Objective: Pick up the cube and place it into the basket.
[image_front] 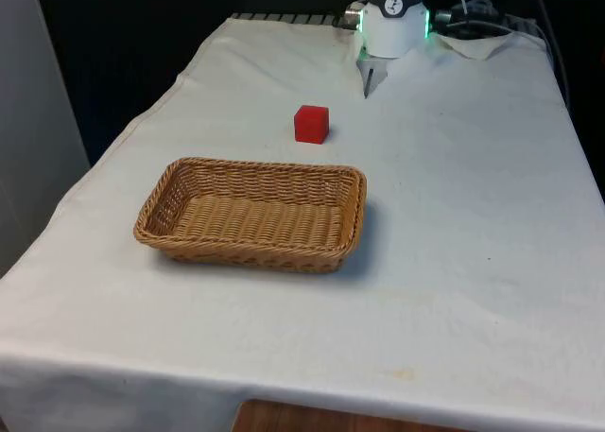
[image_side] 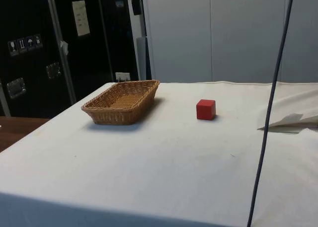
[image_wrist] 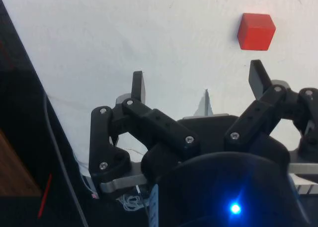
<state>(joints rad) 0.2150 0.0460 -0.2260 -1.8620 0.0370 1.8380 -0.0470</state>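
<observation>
A red cube [image_front: 311, 124] stands on the white cloth, just beyond the far rim of a woven wicker basket [image_front: 253, 176]. From the side the cube [image_side: 205, 109] sits apart from the basket [image_side: 123, 101], with bare cloth between them. The basket holds nothing. In the wrist view my gripper [image_wrist: 198, 80] hangs high above the cloth, open, with nothing between its black fingers [image_wrist: 138, 86]. The cube [image_wrist: 256, 31] lies on the cloth far below, beyond one fingertip and off to that side.
The robot's white base [image_front: 393, 21] stands at the table's far end, with cables and folded cloth [image_front: 482, 37] beside it. A dark cable [image_side: 271, 108] hangs down across the side view. Dark cabinets [image_side: 39, 38] stand behind the basket.
</observation>
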